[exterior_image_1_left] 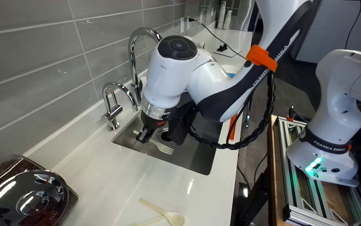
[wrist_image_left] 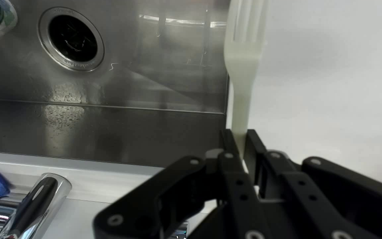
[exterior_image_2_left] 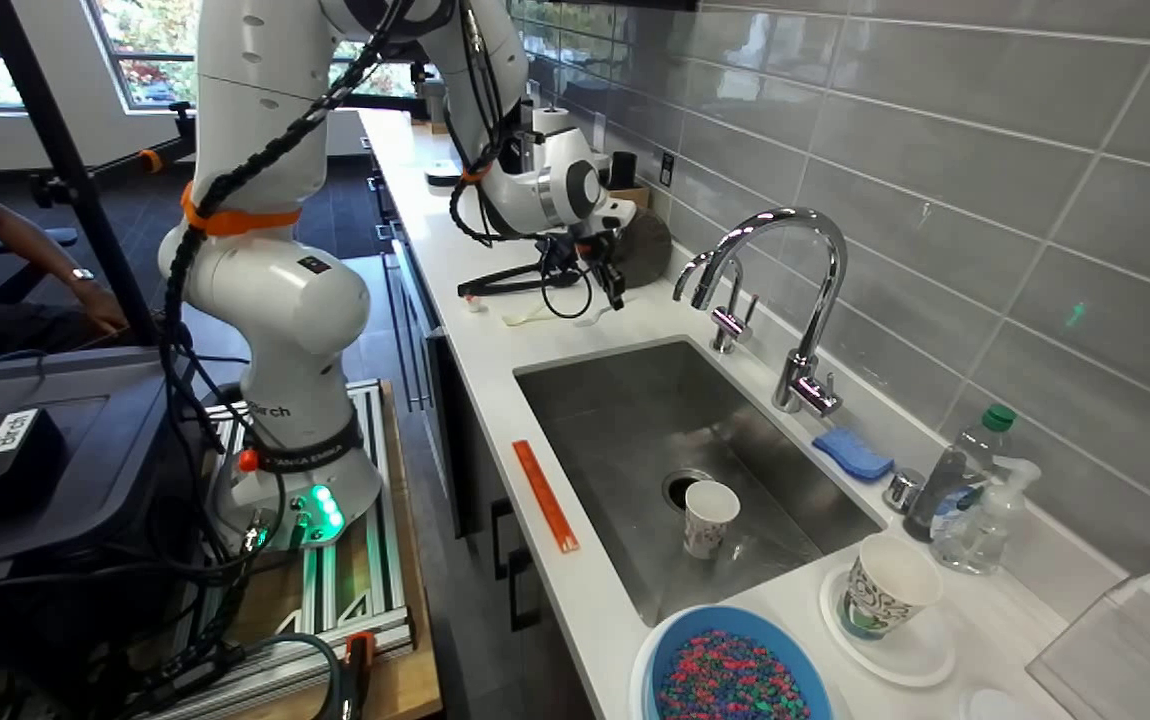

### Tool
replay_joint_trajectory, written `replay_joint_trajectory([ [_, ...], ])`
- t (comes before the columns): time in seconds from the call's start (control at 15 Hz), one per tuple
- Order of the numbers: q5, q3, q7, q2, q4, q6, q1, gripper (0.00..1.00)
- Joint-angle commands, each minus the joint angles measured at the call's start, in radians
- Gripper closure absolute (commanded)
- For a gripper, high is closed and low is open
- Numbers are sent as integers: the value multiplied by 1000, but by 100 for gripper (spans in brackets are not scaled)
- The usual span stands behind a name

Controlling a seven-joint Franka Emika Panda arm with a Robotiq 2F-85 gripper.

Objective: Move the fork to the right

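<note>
While the hand (wrist_image_left: 239, 139) clasps the fork (wrist_image_left: 243, 73), white counter (exterior_image_1_left: 105, 182) around steel sink (exterior_image_2_left: 620, 425), gray tile (exterior_image_1_left: 36, 62), 2 faucets (exterior_image_1_left: 132, 59), windows (exterior_image_2_left: 150, 35).

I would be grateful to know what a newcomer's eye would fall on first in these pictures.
Probably the white arm reaching over the counter, its gripper shut on a pale fork that lines up with the edge of the sink in the wrist view. Next, perhaps, the blue bowl of colourful bits at the bottom of an exterior view, and the orange strip on the counter beside the sink.
</note>
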Motion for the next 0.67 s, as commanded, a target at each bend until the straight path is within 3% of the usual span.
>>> replay_joint_trajectory([
  [0.0,-33,64,24,-9,0,-11,-64,88],
  [0.13,-33,64,26,-9,-1,-11,-62,88],
  [0.2,-33,64,28,-9,-1,-11,-61,97],
  [0.33,-23,87,17,-11,-2,-7,-98,97],
  [0.4,6,36,6,-15,-15,5,-62,97],
  [0.6,-7,10,2,-35,-40,-16,-88,97],
])
